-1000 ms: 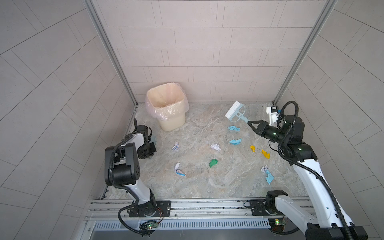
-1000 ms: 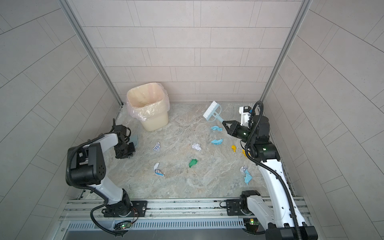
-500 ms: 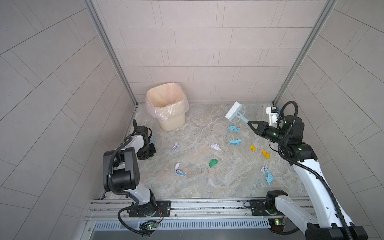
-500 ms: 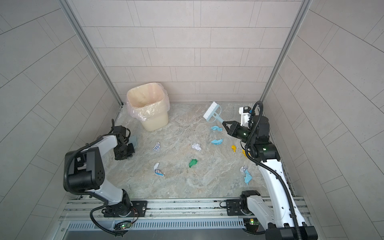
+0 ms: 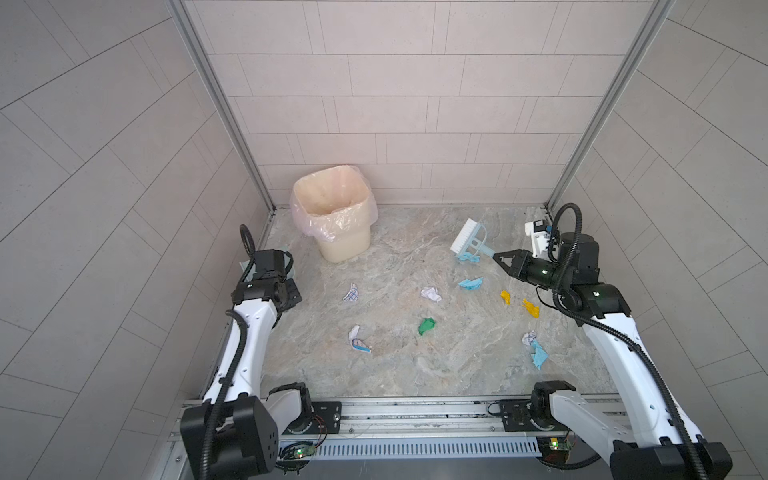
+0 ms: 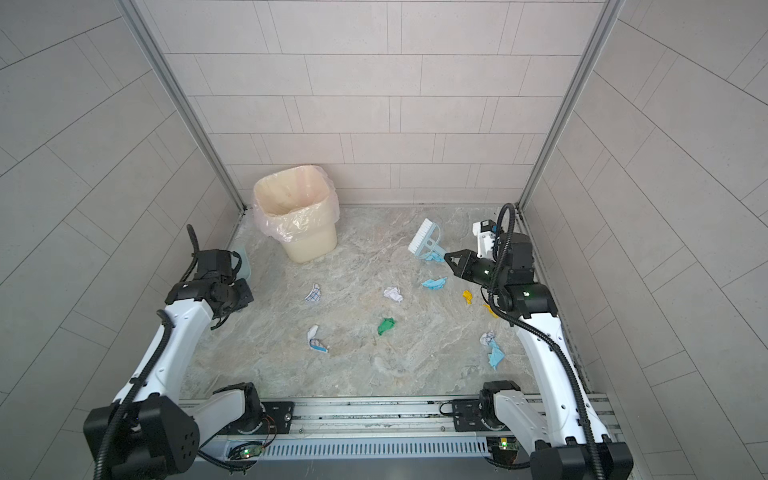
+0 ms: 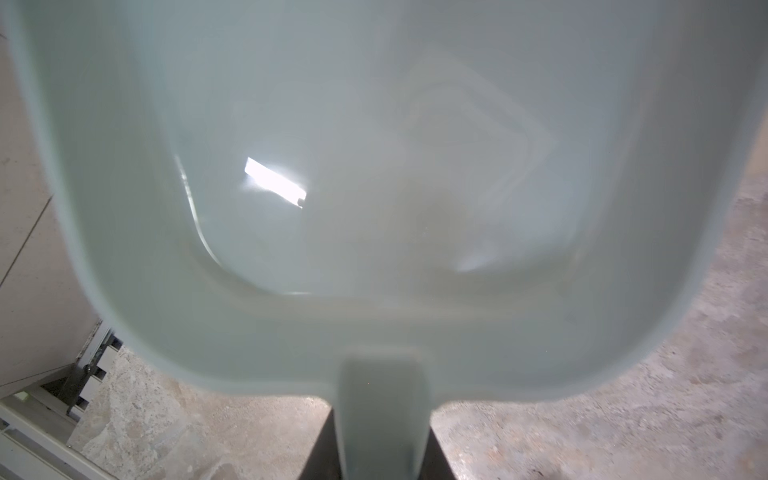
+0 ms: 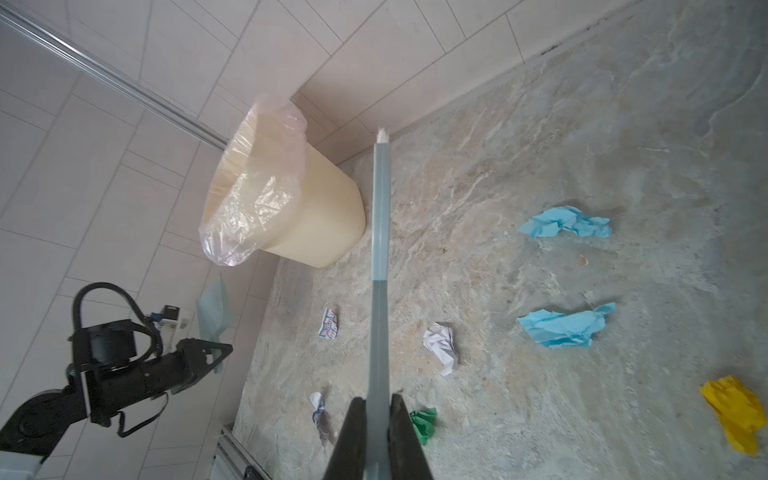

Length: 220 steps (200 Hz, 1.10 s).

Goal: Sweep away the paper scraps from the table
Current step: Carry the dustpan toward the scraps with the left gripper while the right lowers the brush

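Observation:
Several paper scraps lie on the marbled table (image 5: 415,370): light blue (image 5: 471,283), white (image 5: 431,294), yellow (image 5: 505,296), green (image 5: 427,325) and grid-printed (image 5: 351,293). My right gripper (image 8: 378,409) is shut on the handle of the pale blue brush (image 5: 469,243). The brush's white bristles point toward the back wall, and its head sits over another light blue scrap (image 5: 468,258). By the left wall, my left gripper (image 7: 382,451) is shut on the handle of the pale blue dustpan (image 7: 374,166). The pan stands upright there (image 6: 243,262) and shows nothing inside.
A cream waste bin (image 5: 332,212) with a plastic liner stands at the back left corner. Tiled walls close in the left, back and right sides. A metal rail (image 5: 415,409) runs along the front edge. More scraps lie at front left (image 5: 358,338) and front right (image 5: 536,351).
The left arm's elbow has dropped toward the front rail, with the dustpan staying by the left wall. The brush head has sunk slightly toward the light blue scrap.

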Available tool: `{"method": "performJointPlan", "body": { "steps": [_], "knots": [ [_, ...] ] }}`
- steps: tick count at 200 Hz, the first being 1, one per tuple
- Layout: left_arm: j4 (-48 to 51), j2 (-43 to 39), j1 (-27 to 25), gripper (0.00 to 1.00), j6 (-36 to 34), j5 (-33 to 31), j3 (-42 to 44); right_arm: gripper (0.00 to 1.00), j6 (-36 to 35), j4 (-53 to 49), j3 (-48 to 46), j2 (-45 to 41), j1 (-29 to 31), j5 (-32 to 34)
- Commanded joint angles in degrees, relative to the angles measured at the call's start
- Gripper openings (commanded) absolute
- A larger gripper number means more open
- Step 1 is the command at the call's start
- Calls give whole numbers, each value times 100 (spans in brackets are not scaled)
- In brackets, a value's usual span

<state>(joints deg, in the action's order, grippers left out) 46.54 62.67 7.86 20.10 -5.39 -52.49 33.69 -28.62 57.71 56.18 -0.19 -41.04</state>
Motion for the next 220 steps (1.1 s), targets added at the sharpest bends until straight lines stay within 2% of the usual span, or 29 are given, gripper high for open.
{"method": "performJointPlan", "body": {
  "steps": [1,60,100,138,162,182,220],
  "knots": [
    [388,-396,-328,0,270,-173,-318,0,-543,-628,350,59,-17,87],
    [1418,-989,-1382,0,240,-112,-962,0,-1133,-1235,384,40,-17,344],
    [1756,-976,-2653,0,149,-64,-1217,0,-1623,-2068,844,158,-17,923],
    [1796,-476,-4121,0,-74,-34,-1377,0,-1924,-2697,1252,294,-23,1452],
    [1727,92,-4822,0,-240,166,-1496,0,-2050,-3019,1330,353,-9,1707],
    [1628,548,-5177,0,-380,424,-1549,0,-2084,-3187,1321,354,110,1834],
    [1742,1176,-5459,0,-493,848,-1622,0,-2180,-3611,1435,474,625,2179]
  ]
}}
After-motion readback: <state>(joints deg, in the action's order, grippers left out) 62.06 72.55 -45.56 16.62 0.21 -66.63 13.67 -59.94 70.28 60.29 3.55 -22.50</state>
